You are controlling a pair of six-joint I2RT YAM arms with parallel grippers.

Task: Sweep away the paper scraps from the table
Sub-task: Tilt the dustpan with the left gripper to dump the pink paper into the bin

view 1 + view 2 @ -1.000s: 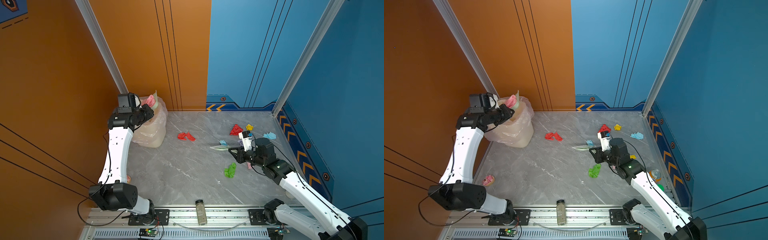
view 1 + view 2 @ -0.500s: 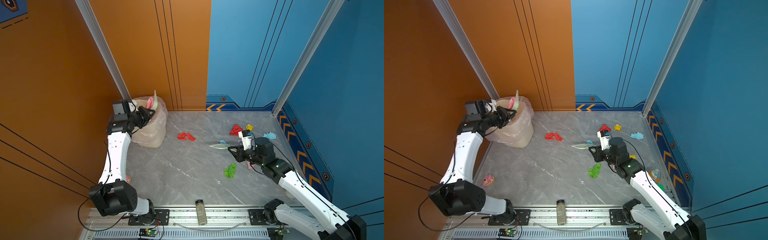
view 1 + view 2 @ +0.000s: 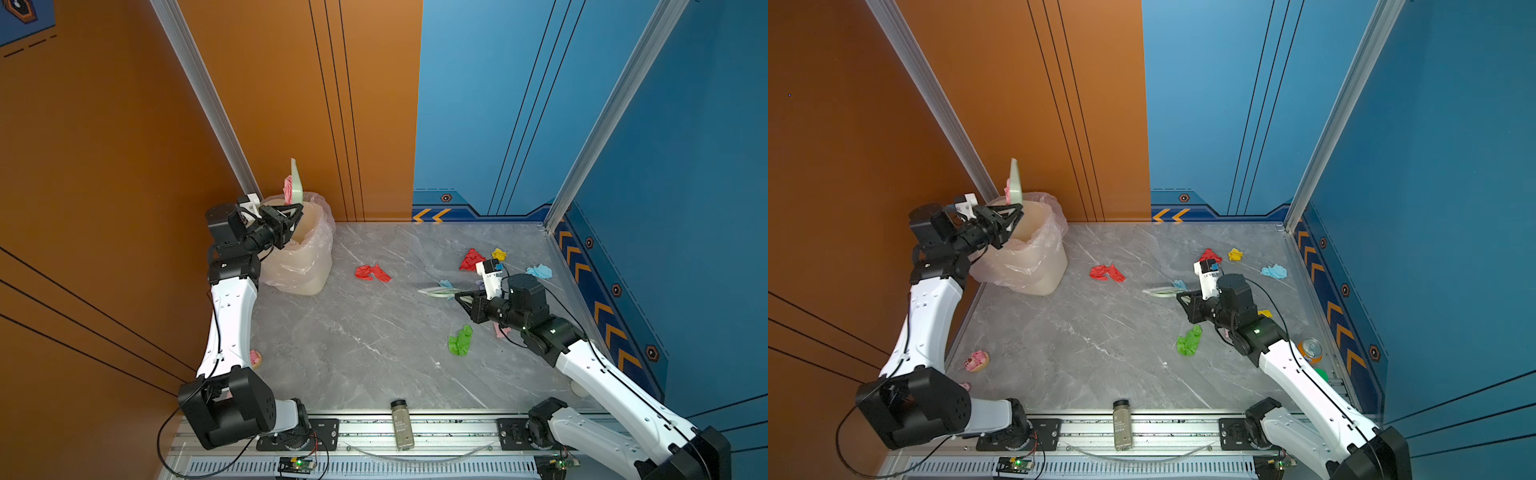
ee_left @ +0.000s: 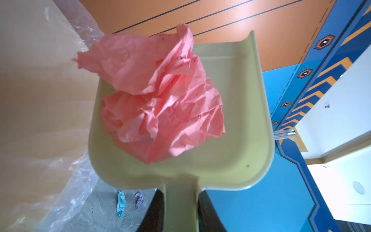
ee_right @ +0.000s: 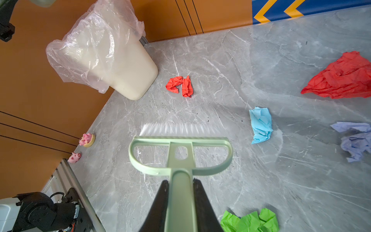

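My left gripper (image 3: 296, 211) (image 4: 179, 193) is shut on the handle of the pale green dustpan (image 3: 296, 183) (image 4: 243, 120), tipped steeply up over the bin. A pink paper wad (image 4: 160, 104) lies in the pan. My right gripper (image 3: 459, 297) (image 5: 179, 183) is shut on the green brush (image 3: 436, 291) (image 5: 180, 152), bristles well above the table (image 3: 365, 340). Paper scraps lie loose: red (image 3: 372, 273), a larger red (image 3: 471, 259), yellow (image 3: 498, 253), light blue (image 3: 540, 271), green (image 3: 460, 340), small light blue (image 5: 261, 124) and lilac (image 5: 355, 138) beside the brush.
A cream bin (image 3: 301, 262) lined with clear plastic stands in the back left corner. Pink pig figurines (image 3: 976, 360) sit by the left edge. A spice bottle (image 3: 402, 424) lies on the front rail. A drink can (image 3: 1310, 350) is at the right edge.
The left arm has raised its gripper, and the dustpan has swung from nearly flat to steeply upright over the bin. The right gripper and brush have barely moved.
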